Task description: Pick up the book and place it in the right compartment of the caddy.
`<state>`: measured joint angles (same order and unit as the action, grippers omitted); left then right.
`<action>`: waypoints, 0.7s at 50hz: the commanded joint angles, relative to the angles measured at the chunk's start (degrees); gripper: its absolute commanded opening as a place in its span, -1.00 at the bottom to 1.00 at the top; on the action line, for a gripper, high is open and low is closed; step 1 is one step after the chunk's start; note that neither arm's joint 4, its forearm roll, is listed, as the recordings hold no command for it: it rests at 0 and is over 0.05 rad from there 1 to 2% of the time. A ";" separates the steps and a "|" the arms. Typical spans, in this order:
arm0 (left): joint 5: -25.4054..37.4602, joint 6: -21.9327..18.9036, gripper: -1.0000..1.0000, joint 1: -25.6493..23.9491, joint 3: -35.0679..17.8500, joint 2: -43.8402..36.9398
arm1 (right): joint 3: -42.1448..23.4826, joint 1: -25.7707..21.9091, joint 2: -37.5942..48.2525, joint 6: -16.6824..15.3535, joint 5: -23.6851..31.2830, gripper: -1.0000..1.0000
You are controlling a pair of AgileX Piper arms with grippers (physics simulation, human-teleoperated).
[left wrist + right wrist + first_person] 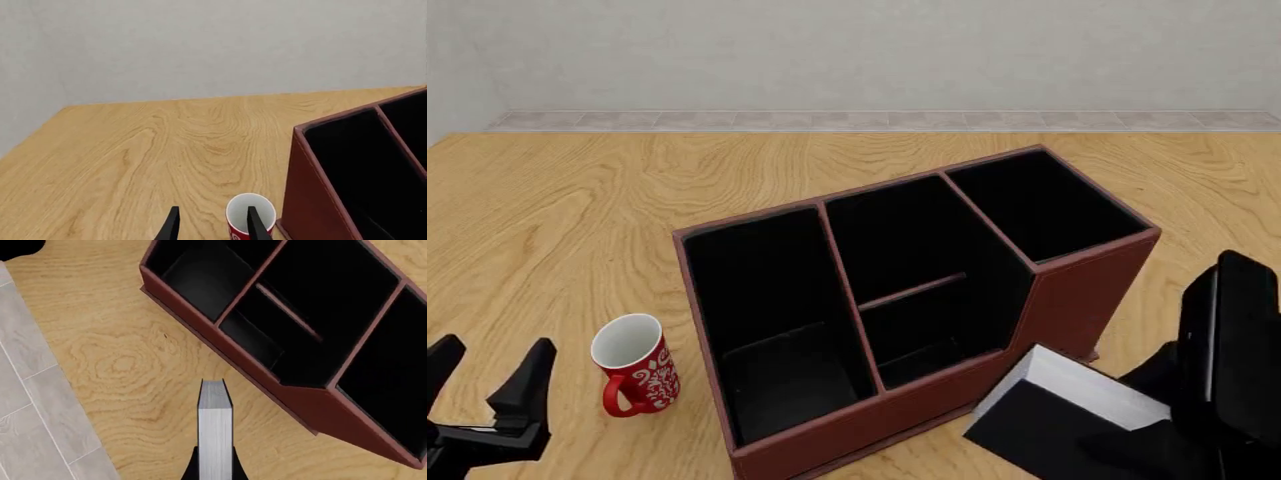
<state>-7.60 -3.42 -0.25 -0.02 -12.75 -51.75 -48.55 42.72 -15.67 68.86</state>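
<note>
The book point(1065, 402), black-covered with white page edges, hangs tilted just in front of the caddy's near right corner. In the right wrist view I see its white page block point(215, 432) edge-on, with my right gripper point(214, 466) shut on it. The reddish-brown caddy point(1065, 300) stands mid-table, and its right compartment point(1044, 203), the tall-walled black-lined section, is empty; it also shows in the right wrist view point(387, 360). My left gripper point(487, 378) is open and holds nothing, low at the near left beside the mug.
A red mug point(634, 366) with a white inside stands left of the caddy, close to my left fingertips point(257, 225). The caddy's side wall point(313, 200) rises just past the mug. The table's near edge and grey tiled floor point(40, 405) lie beside the held book.
</note>
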 commanded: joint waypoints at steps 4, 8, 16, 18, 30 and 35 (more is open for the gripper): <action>0.06 0.21 1.00 -0.10 -0.06 0.25 | -5.05 3.00 0.01 -4.13 1.04 -1.00; 0.54 0.17 1.00 0.06 -0.19 0.85 | -6.72 3.52 0.89 -5.54 1.04 -1.00; 0.99 0.06 1.00 0.07 -0.27 1.32 | -8.94 4.89 2.09 -7.43 1.04 -1.00; 0.95 -0.03 1.00 -0.02 -0.29 1.30 | -10.67 5.25 2.44 -7.45 1.04 -1.00; 0.24 0.17 1.00 -0.10 -0.40 0.70 | -16.72 7.68 4.68 -9.53 1.04 -1.00; 0.45 0.16 1.00 -0.07 -0.36 0.91 | -18.49 8.08 5.17 -10.07 1.04 -1.00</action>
<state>-7.21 -3.33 -0.33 -0.36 -11.96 -65.90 -41.69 46.73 -25.40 69.90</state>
